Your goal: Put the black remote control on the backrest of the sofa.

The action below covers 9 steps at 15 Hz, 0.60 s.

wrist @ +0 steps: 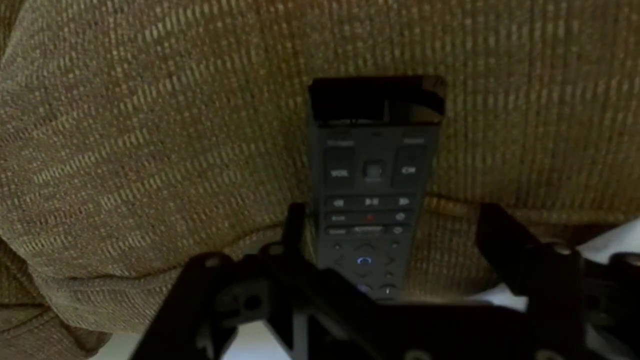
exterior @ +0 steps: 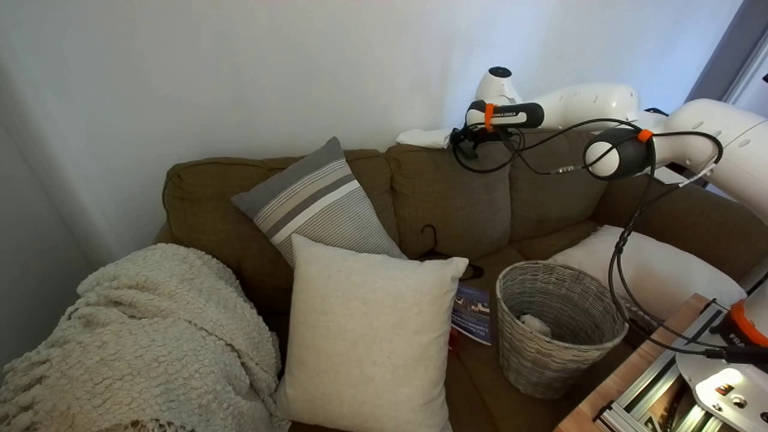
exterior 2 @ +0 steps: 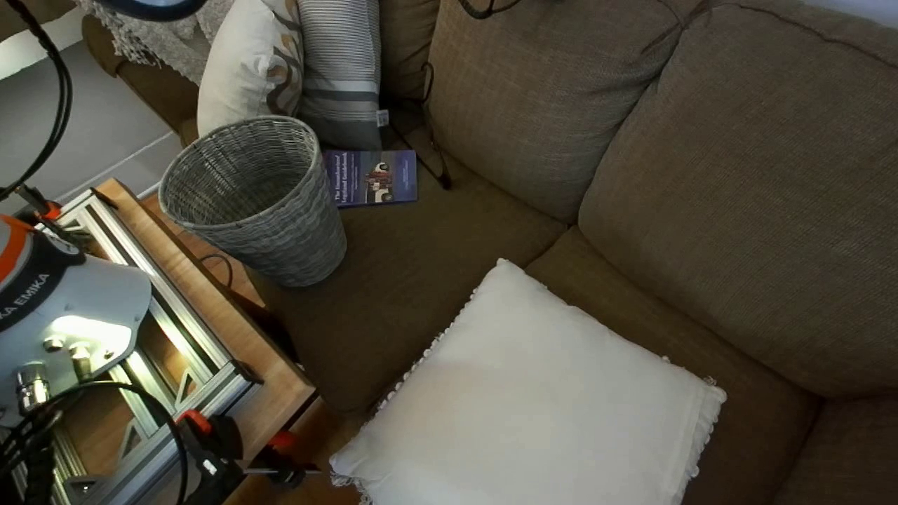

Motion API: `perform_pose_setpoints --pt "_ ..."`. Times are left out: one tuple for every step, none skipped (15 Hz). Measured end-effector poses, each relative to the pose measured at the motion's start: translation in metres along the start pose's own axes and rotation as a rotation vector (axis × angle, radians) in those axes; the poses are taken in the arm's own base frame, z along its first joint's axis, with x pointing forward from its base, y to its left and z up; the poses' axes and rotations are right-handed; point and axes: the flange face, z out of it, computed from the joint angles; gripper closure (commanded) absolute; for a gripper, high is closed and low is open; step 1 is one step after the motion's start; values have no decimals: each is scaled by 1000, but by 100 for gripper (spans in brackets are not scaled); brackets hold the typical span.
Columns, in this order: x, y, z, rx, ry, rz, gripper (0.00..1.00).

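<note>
Tool: fingers apart, at the top edge of the backrest.
Black remote control: between the tool's fingers, against the backrest's brown fabric, button face showing; clear gap at one finger, contact at the other cannot be told.
White item: just beside the tool, atop the backrest.
Wicker basket: well below the tool, in front of the backrest.

One black remote control and one gripper are counted; one brown sofa is seen, with three backrest cushions; three loose pillows are found, one cream, one striped, one fringed; one wicker basket, one guidebook, one clothes hanger, one fleecy blanket and one robot arm are counted.
</note>
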Motion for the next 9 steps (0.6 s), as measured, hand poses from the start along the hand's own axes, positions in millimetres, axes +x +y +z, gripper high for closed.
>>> perform_pose_setpoints --pt "2 1 -2 3 12 1 0" --pt "5 2 -6 3 22 4 0" --pt "9 5 -9 2 29 7 0" --pt "12 10 -13 -5 26 11 0" --pt "16 17 -20 -22 5 7 0" --pt "20 26 -29 -48 -27 -6 0" --pt "27 36 -45 -55 -66 -38 0" --pt "36 45 -65 -46 -94 -84 0" --pt "48 54 -90 -24 -96 -134 0"
